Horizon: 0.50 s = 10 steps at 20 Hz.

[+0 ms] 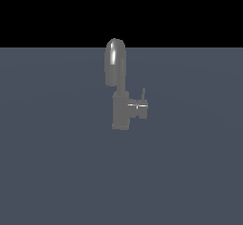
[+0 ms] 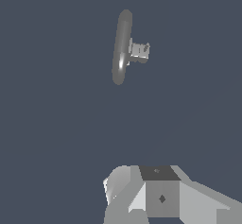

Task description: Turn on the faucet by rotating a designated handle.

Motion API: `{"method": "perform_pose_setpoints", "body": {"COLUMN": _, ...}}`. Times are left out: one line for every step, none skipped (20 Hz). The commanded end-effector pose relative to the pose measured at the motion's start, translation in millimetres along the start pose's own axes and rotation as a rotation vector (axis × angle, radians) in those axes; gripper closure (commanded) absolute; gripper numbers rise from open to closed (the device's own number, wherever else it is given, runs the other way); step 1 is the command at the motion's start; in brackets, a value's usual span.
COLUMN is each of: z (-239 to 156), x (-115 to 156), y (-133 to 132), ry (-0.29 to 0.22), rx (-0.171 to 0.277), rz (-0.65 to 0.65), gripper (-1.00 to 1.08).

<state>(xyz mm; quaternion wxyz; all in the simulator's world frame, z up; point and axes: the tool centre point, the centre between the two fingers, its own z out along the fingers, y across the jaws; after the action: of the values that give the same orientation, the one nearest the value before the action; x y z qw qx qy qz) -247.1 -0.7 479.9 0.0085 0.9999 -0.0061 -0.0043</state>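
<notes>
The grey faucet (image 1: 120, 110) stands upright on the flat grey-blue floor, its arched spout (image 1: 115, 60) rising above the cylindrical body. The handle (image 1: 143, 96) is a thin short lever standing up from a stubby side knob (image 1: 141, 109) on the exterior view's right of the body. In the wrist view the faucet (image 2: 121, 48) is seen from above, with the knob (image 2: 139, 50) sticking out sideways. My gripper (image 2: 156, 190) shows only in the wrist view, partly cut off at the picture's edge, well apart from the faucet and holding nothing. How its jaws stand is unclear.
The floor (image 1: 57, 162) is a plain grey-blue surface around the faucet, with a black background behind it. No arm shows in the exterior view.
</notes>
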Motion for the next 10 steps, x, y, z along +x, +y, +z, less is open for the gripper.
{"method": "perform_pose_setpoints", "body": {"z": 0.0, "x": 0.0, "y": 0.0, "ry": 0.000, "rx": 0.000, "rz": 0.000, "gripper": 1.08}}
{"method": "perform_pose_setpoints", "body": {"z": -0.1, "x": 0.0, "y": -0.3, "ry": 0.000, "rx": 0.000, "rz": 0.000, "gripper": 1.08}}
{"method": "perform_pose_setpoints", "body": {"z": 0.1, "x": 0.5, "y": 0.0, "ry": -0.001, "rx": 0.001, "rz": 0.001, "gripper": 1.08}}
{"method": "perform_pose_setpoints", "body": {"z": 0.2, "x": 1.2, "y": 0.0, "ry": -0.003, "rx": 0.003, "rz": 0.003, "gripper": 1.08}}
{"method": "perform_pose_setpoints", "body": {"z": 0.4, "x": 2.2, "y": 0.1, "ry": -0.005, "rx": 0.006, "rz": 0.006, "gripper": 1.08}}
{"method": "perform_pose_setpoints", "body": {"z": 0.6, "x": 3.4, "y": 0.1, "ry": -0.008, "rx": 0.009, "rz": 0.009, "gripper": 1.08}}
{"method": "perform_pose_setpoints", "body": {"z": 0.8, "x": 4.9, "y": 0.2, "ry": -0.012, "rx": 0.013, "rz": 0.013, "gripper": 1.08}}
{"method": "perform_pose_setpoints", "body": {"z": 1.1, "x": 6.7, "y": 0.2, "ry": -0.016, "rx": 0.018, "rz": 0.018, "gripper": 1.08}}
{"method": "perform_pose_setpoints", "body": {"z": 1.5, "x": 8.8, "y": 0.3, "ry": -0.021, "rx": 0.023, "rz": 0.024, "gripper": 1.08}}
{"method": "perform_pose_setpoints", "body": {"z": 1.9, "x": 11.1, "y": 0.4, "ry": -0.026, "rx": 0.029, "rz": 0.030, "gripper": 1.08}}
